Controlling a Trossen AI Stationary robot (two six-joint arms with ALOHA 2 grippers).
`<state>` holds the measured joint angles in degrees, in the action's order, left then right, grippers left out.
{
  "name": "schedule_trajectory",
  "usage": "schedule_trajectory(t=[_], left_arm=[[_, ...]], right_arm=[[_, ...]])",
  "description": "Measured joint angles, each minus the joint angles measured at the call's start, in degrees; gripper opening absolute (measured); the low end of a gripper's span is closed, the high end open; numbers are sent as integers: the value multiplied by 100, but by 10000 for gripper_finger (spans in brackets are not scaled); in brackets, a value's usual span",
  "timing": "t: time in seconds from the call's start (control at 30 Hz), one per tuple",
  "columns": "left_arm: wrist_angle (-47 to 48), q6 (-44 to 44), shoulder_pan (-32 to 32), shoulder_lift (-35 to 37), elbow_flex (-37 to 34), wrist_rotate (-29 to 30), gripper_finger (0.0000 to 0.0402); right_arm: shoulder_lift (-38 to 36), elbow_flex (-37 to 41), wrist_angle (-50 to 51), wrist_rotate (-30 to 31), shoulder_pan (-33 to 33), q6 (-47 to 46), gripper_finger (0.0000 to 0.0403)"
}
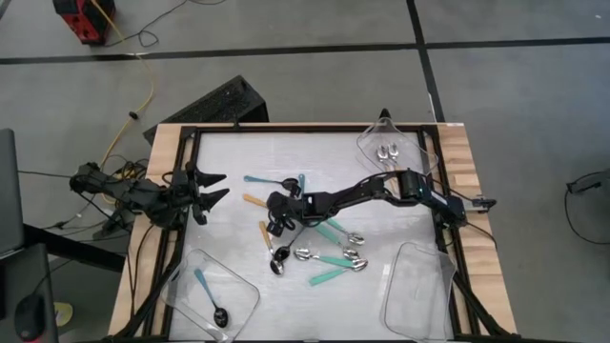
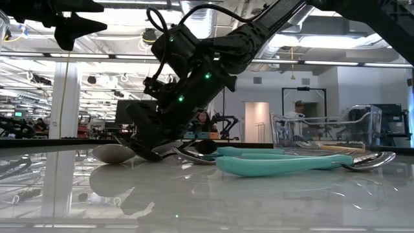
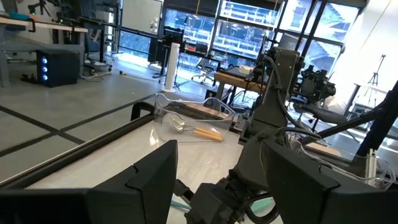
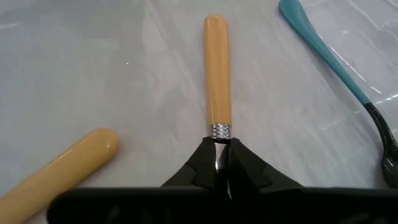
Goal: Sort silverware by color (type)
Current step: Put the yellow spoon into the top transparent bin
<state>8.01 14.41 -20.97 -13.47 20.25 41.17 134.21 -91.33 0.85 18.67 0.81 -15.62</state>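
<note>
Right tool: your right tool (image 4: 219, 163) was at the middle of the table (image 1: 238, 229), its fingers clamped on the metal neck of an orange-handled spoon (image 4: 217, 68), just below the ribbed collar.
Held spoon: its handle pointed straight away from the fingers, close above the table; you could not tell whether it touched.
Second orange spoon: another orange handle (image 4: 59, 171) lay just beside the held one, apart from it.
Blue spoon: a blue-handled spoon (image 4: 336, 62) lay on the other side, near.
Pile: your teal spoons (image 1: 335, 261) lay loose at the table's middle, toward the near edge.
Left tool: your left tool (image 1: 212, 187) hung at the left edge with its fingers apart, holding nothing.
Trays: the near left corner tray (image 1: 243, 307) held one blue spoon (image 1: 208, 295); the far right corner tray (image 1: 367, 143) held spoons too.
</note>
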Motion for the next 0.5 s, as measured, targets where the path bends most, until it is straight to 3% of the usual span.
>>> schedule_trajectory(t=[0.5], left_arm=[[0,-15,0,2,0,0,216]], right_arm=[[-31,-149,106,225,123,64,48]])
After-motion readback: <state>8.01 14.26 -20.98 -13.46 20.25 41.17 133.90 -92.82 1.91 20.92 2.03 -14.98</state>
